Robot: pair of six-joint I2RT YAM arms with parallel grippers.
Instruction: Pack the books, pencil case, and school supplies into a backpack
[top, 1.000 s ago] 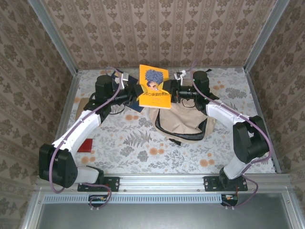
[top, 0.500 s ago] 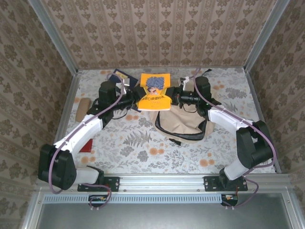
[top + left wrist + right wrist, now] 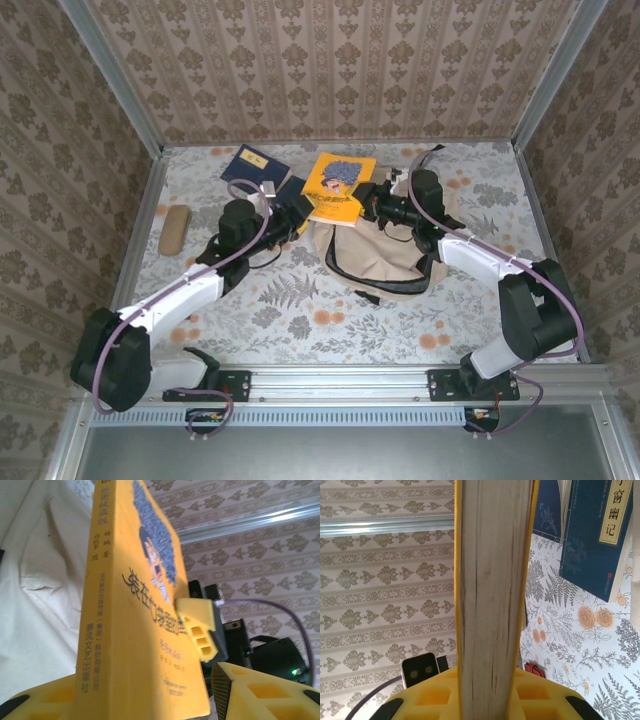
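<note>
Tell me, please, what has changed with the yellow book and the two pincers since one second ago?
The yellow book changed hands: the left pincer opened and its arm drew back toward its base, while the right pincer closed on the book's edge. The book shifted slightly right. The backpack and the pencil case stayed put.

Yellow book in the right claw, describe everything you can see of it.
The book is a bright yellow softcover with a blue-haired cartoon figure and dark Chinese lettering on cover and spine; its page edges look pale. It hangs tilted above the far left edge of the backpack. The right claw is shut on its page-edge side. The left claw stands open at its spine, seemingly not gripping.
</note>
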